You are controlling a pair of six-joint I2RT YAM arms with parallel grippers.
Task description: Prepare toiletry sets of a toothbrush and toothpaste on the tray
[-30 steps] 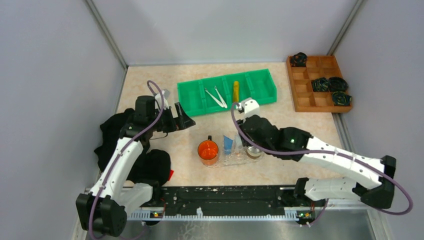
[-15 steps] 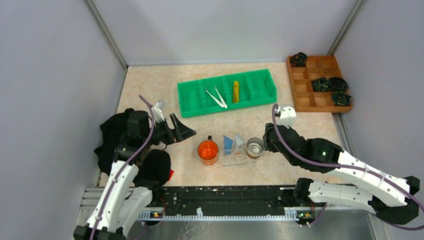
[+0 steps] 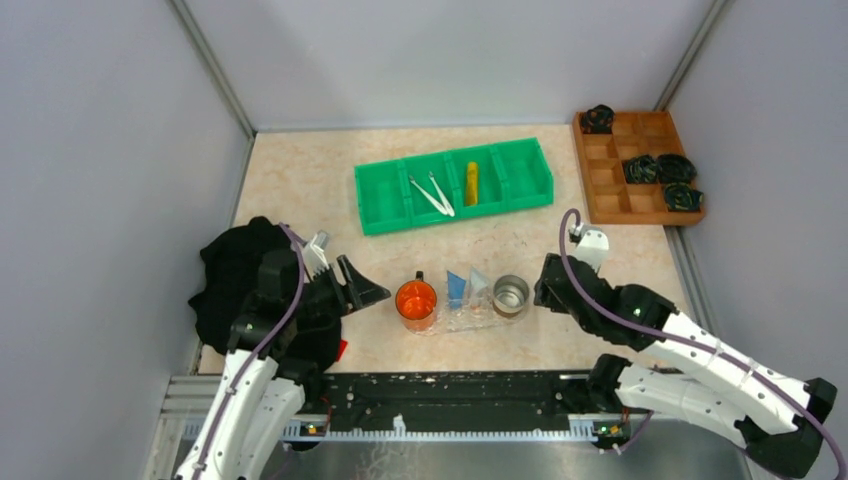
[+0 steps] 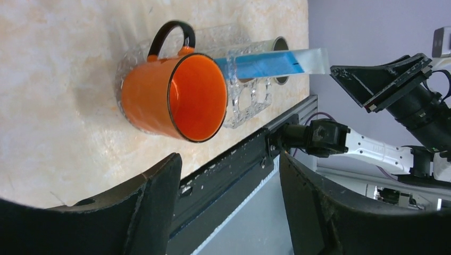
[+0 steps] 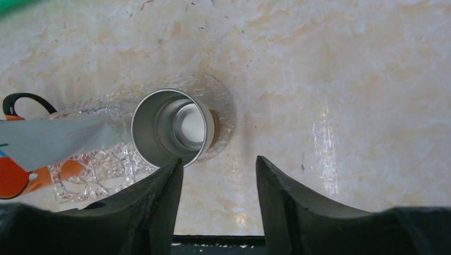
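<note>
The clear tray (image 3: 468,320) near the front edge carries an orange mug (image 3: 416,300), a metal cup (image 3: 511,293) and, between them, a blue toothpaste (image 3: 457,288) and a white toothpaste (image 3: 479,282) standing on end. Two white toothbrushes (image 3: 432,194) and a yellow toothpaste (image 3: 471,183) lie in the green bin (image 3: 385,205). My left gripper (image 3: 372,291) hangs open and empty left of the mug (image 4: 170,95). My right gripper (image 3: 543,291) is open and empty just right of the metal cup (image 5: 173,125).
A wooden compartmented box (image 3: 612,205) with black bundles sits at the back right. A black cloth (image 3: 235,270) lies under my left arm at the left edge. The black rail (image 3: 450,392) runs along the near table edge.
My right gripper pulled back to the right from over the tray's cups, its jaws widening. My left arm drew back toward the near edge, its jaws narrowing a little.
</note>
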